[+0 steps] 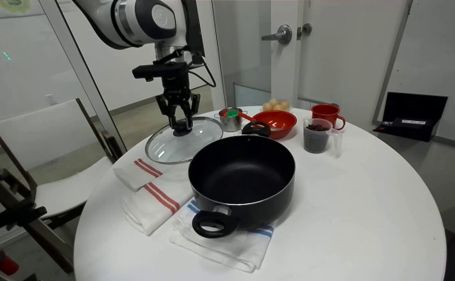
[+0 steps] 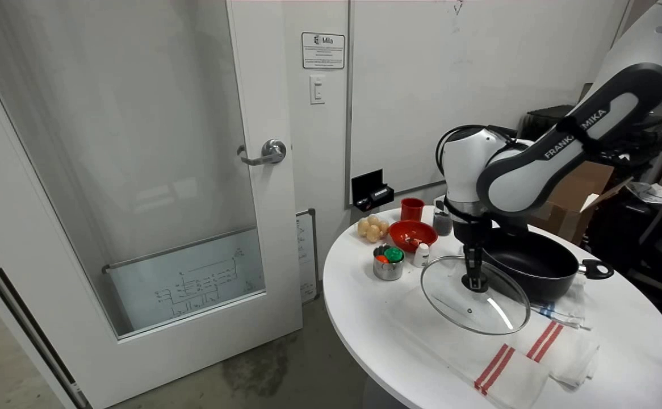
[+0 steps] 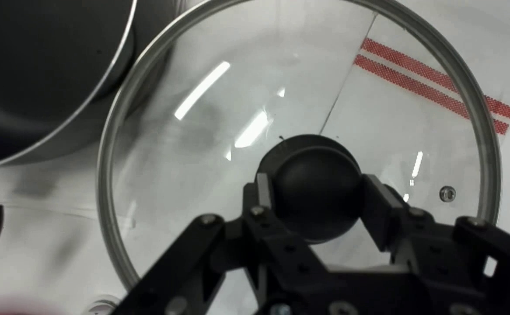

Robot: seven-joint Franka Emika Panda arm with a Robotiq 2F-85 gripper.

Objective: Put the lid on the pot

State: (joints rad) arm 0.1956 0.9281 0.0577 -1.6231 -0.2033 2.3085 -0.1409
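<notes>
While the black fingers (image 3: 382,214) are pinching the rounded black knob (image 3: 316,192) from both sides, with only its width between them, the clear, round glass lid (image 3: 298,118) with its thin metal rim (image 3: 105,175) is being held there, seemingly clear of the round white tabletop (image 1: 352,203), though how far above it I cannot tell. Outward from the knob, the wide, shallow, black metal pot (image 3: 45,65) is standing uncovered at ten o'clock in the wrist view, just beside the rim; in an exterior view it is sitting at four o'clock from the lid, at least partly on a folded white cloth with blue stripes (image 1: 227,249).

Too little height is looking like the main risk: if the lid is travelling sideways low, its rim could be catching the pot and shoving it along on the cloth. The knob is offering a small, rounded hold, so such a knock could be tipping or swivelling the lid. At one o'clock past the pot in that exterior view, a glossy red bowl (image 1: 284,121) is sitting near enough for an overshoot to be striking it.
</notes>
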